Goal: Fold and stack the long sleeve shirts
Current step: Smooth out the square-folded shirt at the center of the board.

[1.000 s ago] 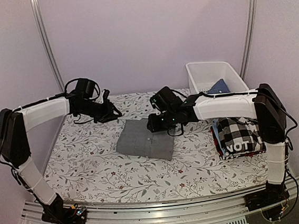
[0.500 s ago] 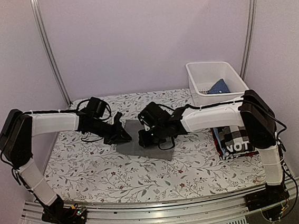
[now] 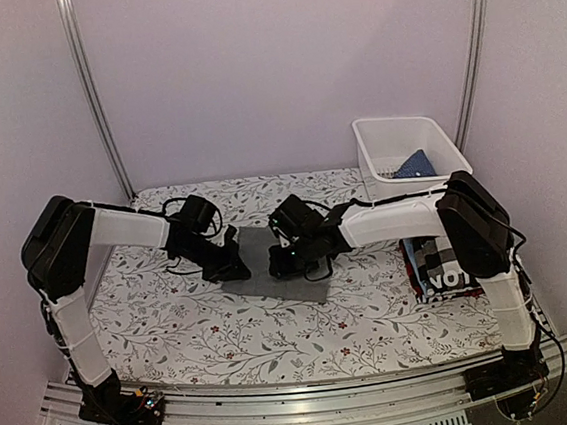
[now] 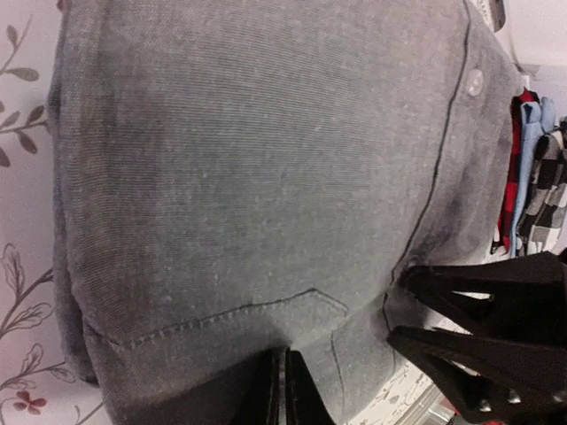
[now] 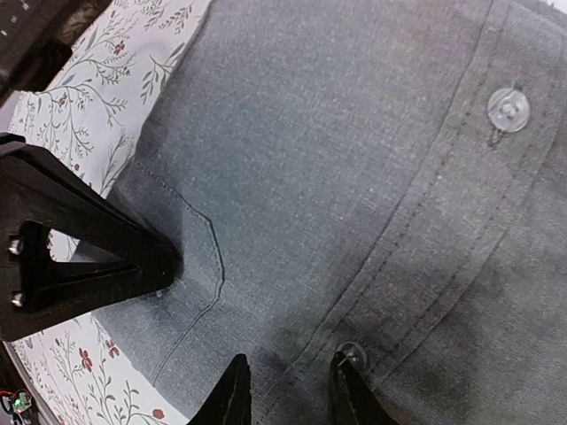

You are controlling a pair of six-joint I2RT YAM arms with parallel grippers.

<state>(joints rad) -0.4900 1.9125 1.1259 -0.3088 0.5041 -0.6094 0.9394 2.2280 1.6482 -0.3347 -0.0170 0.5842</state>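
The left claw [image 4: 282,390] is seen closed at the edge of the grey shirt [image 4: 248,177]; the right claw [image 5: 290,381] is held slightly open upon its placket.

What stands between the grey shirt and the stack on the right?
Nothing visible lies on the table between the grey shirt and the stack; only the right arm reaches across above that stretch.

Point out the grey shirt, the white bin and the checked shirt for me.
grey shirt [image 4: 266,159]: left wrist view, on the flat front panel.
white bin [image 3: 374,156]: top external view, on its left inner wall.
checked shirt [image 3: 431,256]: top external view, on its exposed left part.
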